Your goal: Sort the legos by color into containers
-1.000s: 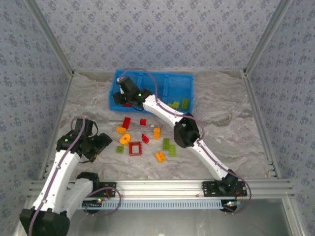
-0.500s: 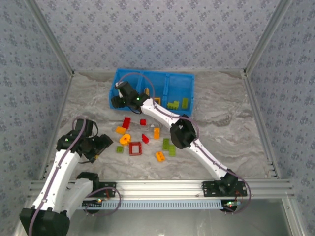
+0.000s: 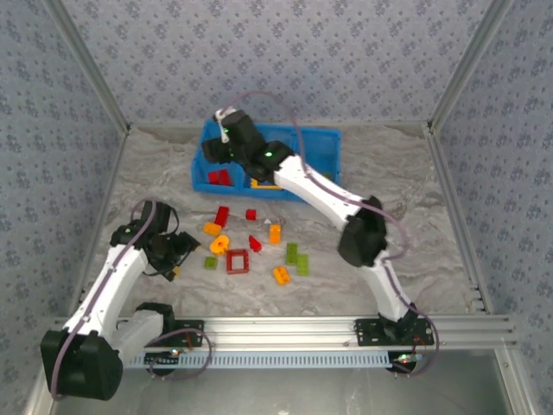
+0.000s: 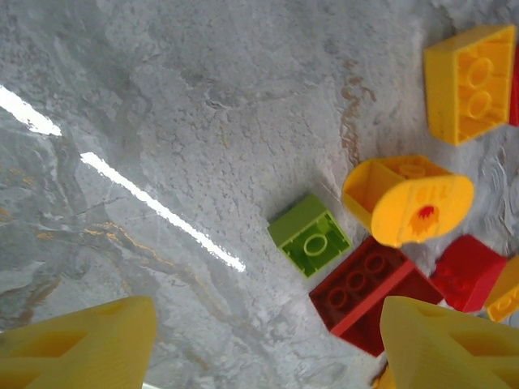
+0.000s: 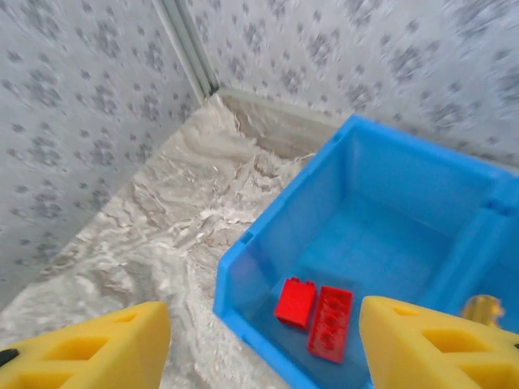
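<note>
Over the left compartment of the blue bin (image 3: 315, 137), my right gripper (image 3: 221, 149) hung with its jaws spread wide and nothing between them. Right wrist view: two red bricks (image 5: 315, 312) lay flat on that compartment's floor near the front wall, and a yellow piece (image 5: 483, 309) sat past the divider in the next one. So left slot = red, middle = yellow, as I read it. With nothing to carry, that arm's next job looked like a trip back to the pile.

Down on the table (image 3: 415, 216), my left gripper (image 3: 177, 253) sat low at the near-left edge of the loose legos (image 3: 253, 243), jaws also open and empty. Left wrist view: a small green brick (image 4: 310, 236) lay just ahead of the gap between my fingers, close against a red brick (image 4: 369, 296), with a rounded yellow piece (image 4: 405, 198) just beyond. Green looked like the likely pick. It was crowded, so closing risked catching the red one too.
</note>
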